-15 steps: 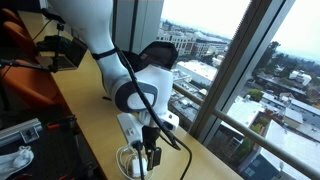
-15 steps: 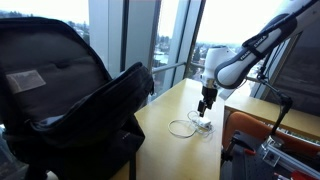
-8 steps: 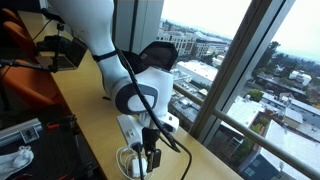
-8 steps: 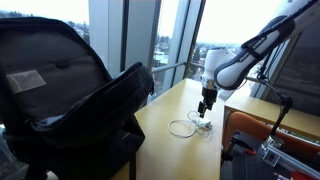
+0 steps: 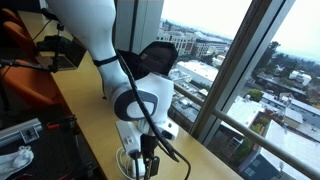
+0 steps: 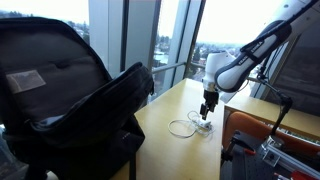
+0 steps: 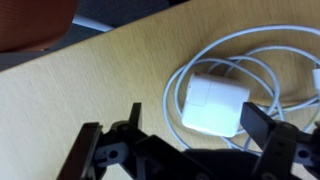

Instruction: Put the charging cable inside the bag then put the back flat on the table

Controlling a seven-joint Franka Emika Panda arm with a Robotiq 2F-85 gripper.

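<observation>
The charging cable (image 7: 212, 103) lies on the table (image 7: 80, 80), its white square brick inside loops of thin white cord. It also shows in both exterior views (image 5: 127, 161) (image 6: 183, 127). My gripper (image 7: 175, 140) is open and hangs just above it, one finger on each side of the brick, not touching it that I can see. The gripper also shows in both exterior views (image 5: 147, 165) (image 6: 206, 112). The bag (image 6: 70, 90), a large black backpack, stands open at the table's other end and also shows in an exterior view (image 5: 158, 55).
An orange chair (image 5: 25, 60) and black equipment stand beside the long table (image 5: 85, 110). A window wall runs along the table's far edge. Another orange seat (image 6: 260, 130) is next to the cable's end of the table.
The arm has come down a little toward the cable. The cable and the bag have not moved.
</observation>
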